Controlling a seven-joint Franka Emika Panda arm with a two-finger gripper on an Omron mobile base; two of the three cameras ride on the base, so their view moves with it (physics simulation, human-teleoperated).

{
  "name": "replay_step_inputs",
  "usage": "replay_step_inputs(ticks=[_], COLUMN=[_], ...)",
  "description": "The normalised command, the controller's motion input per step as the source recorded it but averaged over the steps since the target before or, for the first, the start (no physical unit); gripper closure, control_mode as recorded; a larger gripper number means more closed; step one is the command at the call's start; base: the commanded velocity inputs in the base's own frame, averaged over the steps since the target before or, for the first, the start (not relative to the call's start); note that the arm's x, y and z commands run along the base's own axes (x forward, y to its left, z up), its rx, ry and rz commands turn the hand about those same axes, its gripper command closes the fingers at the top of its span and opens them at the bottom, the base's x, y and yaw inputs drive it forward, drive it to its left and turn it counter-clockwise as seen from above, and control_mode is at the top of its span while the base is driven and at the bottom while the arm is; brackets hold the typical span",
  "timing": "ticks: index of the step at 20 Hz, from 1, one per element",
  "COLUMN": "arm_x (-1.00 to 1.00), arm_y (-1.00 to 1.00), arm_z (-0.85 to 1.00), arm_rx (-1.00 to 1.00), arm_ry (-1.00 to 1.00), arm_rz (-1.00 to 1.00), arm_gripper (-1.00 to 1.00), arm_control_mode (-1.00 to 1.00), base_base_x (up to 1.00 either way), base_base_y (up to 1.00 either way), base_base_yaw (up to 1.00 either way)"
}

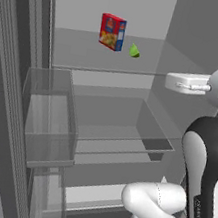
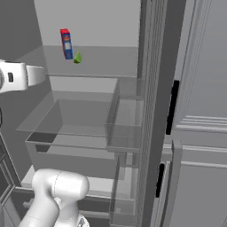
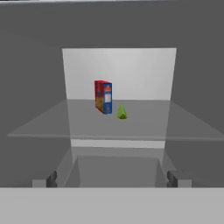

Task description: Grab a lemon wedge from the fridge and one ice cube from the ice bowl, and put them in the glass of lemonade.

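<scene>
Left base view: lemon wedge [image 1: 134, 51] on fridge [image 1: 13, 89] glass shelf [image 1: 90, 54], just beside red carton [image 1: 112, 31], around mid-shelf.
Hand view: end effector [image 3: 114, 179] fingers apart, short of the shelf's front edge; wedge well ahead, centred.

Fridge [image 1: 13, 89] standing open; shelf [image 3: 52, 124] lying bare ahead, red carton [image 3: 103, 96] crowding just left of lemon wedge [image 3: 122, 112].

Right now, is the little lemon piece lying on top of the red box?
No, the lemon wedge sits on the fridge shelf beside the red box.
</scene>
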Motion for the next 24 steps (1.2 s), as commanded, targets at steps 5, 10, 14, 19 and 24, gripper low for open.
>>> replay_step_inputs(ticks=[5, 10, 14, 19, 24], arm_x=[0.00, 0.01, 0.00, 0.10, 0.47], arm_y=[0.00, -0.06, -0.10, -0.12, -0.17], arm_z=[0.00, 0.22, 0.54, 0.26, -0.36], arm_rx=[0.00, 0.00, 0.00, 0.00, -0.03], arm_ry=[0.00, 0.00, 0.00, 0.02, 0.12], arm_rz=[0.00, 0.00, 0.00, 0.01, 0.00], arm_gripper=[-1.00, -1.00, -1.00, -1.00, -1.00], arm_control_mode=[1.00, -1.00, -1.00, -1.00, -1.00], base_base_x=[0.58, 0.16, 0.00, 0.00, 0.00], base_base_y=[-0.20, -0.11, 0.00, 0.00, 0.00], base_base_yaw=[0.00, 0.00, 0.00, 0.00, 0.00])
